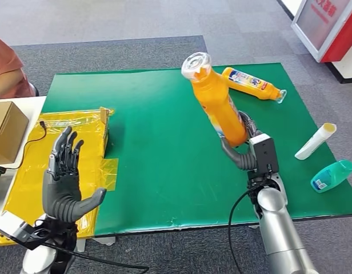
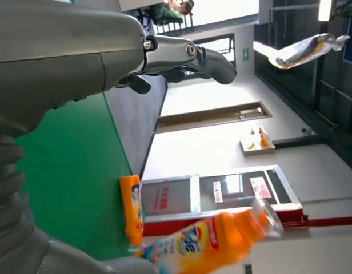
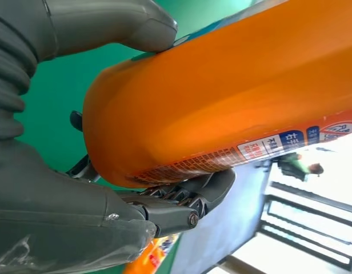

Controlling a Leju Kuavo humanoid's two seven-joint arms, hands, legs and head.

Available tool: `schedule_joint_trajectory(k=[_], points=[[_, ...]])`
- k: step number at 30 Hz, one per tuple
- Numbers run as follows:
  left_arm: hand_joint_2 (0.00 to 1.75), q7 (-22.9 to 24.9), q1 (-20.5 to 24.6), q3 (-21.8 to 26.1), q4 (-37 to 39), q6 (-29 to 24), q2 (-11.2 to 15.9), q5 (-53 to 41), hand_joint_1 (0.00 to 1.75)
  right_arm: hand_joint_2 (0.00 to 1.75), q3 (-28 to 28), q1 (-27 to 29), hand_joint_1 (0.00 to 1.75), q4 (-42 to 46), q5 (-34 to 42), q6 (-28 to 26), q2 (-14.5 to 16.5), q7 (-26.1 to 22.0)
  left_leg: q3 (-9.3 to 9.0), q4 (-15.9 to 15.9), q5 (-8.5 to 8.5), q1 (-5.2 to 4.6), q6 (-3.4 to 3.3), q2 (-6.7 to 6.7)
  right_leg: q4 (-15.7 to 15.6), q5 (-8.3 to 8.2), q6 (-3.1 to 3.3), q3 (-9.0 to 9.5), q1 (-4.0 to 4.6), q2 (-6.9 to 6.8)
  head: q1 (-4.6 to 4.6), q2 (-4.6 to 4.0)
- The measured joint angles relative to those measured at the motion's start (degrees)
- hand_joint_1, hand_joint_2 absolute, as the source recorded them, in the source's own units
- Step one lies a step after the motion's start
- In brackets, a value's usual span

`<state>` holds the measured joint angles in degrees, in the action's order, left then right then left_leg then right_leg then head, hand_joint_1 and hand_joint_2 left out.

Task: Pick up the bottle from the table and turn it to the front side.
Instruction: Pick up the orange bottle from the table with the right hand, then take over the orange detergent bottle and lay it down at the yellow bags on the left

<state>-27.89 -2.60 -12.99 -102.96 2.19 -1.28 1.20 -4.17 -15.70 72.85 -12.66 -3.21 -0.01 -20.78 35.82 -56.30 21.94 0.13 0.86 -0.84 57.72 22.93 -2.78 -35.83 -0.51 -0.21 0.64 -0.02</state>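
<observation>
Above green mat [image 1: 166,142], lifted clear: orange bottle [image 1: 216,103], clear cap, tilted with cap up and away, printed label along side. Gripped at base by right hand [image 1: 245,142], fingers wrapped round. Left hand [image 1: 62,177] raised, fingers spread, holding nothing.

The tall plastic bottle [image 1: 217,105] is bright orange with a clear cap; its label carries blue, white and red print. A second orange plastic bottle [image 1: 251,83] has a white-and-blue label. The flat table [image 1: 166,148] is covered in plain deep green. A crinkled plastic sheet [image 1: 58,154] is glossy yellow. One small bottle [image 1: 333,174] is teal, another tube-shaped bottle [image 1: 315,141] white with a pale yellow end. The cardboard box [image 1: 7,131] is brown.
</observation>
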Motion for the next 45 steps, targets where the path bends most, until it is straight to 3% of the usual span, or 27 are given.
schedule_joint_trajectory(k=[4, 9, 19, 22, 29, 36, 45], points=[[1.75, 0.0, 0.0, 1.1, -0.2, 0.0, 0.2, 0.3, 0.0, 1.75, 0.0, 2.1, 1.75, 4.6, 2.0, 0.8, 0.5, -0.9, 0.0, 0.0, 0.0, 0.0, 0.0, 0.0, 0.0, -0.01, -0.01, 0.01, 0.0, 0.0, 0.01, 0.0], [1.75, 0.7, 1.7, 2.5, -0.1, 0.4, 1.0, 1.1, 0.0, 1.75, -0.3, 5.0, 1.75, 11.0, 6.2, 2.3, 2.2, -6.0, 0.0, 0.0, -0.01, 0.0, 0.01, 0.01, 0.0, -0.02, -0.01, 0.0, -0.01, -0.01, 0.0, 0.0], [1.75, 2.7, 6.7, 3.1, 0.9, 1.3, 2.2, 0.2, 0.0, 1.75, -4.2, 8.2, 1.75, 18.3, 1.7, -3.4, 4.8, -10.3, -0.01, 0.0, -0.04, 0.0, 0.05, 0.01, 0.0, -0.01, 0.01, -0.01, 0.0, 0.0, 0.02, 0.0], [1.75, 3.1, 7.8, 2.9, 1.1, 2.3, 2.6, 0.7, 0.0, 1.75, -5.6, 8.6, 1.75, 18.9, -2.7, -7.6, 5.1, -12.6, -0.01, 0.0, -0.04, 0.0, 0.05, 0.01, 0.0, -0.02, 0.01, -0.01, 0.0, 0.0, 0.01, 0.0], [1.75, 5.2, 13.3, 0.4, 2.2, 7.4, 3.1, 7.5, 0.0, 1.75, -12.8, 8.7, 1.75, 18.8, -11.8, -16.5, 5.3, -15.3, -0.02, 0.0, -0.07, 0.01, 0.09, 0.01, 0.0, -0.03, 0.03, -0.02, 0.01, 0.0, 0.01, 0.0], [1.75, 9.5, 18.9, -4.6, 6.4, 19.7, 3.8, 20.1, 0.0, 1.75, -19.4, 6.6, 1.75, 16.4, -14.1, -19.4, 5.3, -15.3, -0.02, 0.0, -0.1, 0.01, 0.09, 0.01, 0.0, -0.07, 0.03, -0.01, 0.01, 0.0, 0.01, 0.0], [1.75, 10.3, 21.5, -8.7, 10.0, 21.8, 4.4, 22.6, 0.0, 1.75, -22.0, 4.9, 1.75, 13.4, -14.3, -20.0, 5.3, -15.3, -0.01, 0.0, -0.1, 0.0, 0.09, 0.01, 0.0, -0.09, 0.02, -0.04, 0.01, 0.01, 0.01, 0.0]])
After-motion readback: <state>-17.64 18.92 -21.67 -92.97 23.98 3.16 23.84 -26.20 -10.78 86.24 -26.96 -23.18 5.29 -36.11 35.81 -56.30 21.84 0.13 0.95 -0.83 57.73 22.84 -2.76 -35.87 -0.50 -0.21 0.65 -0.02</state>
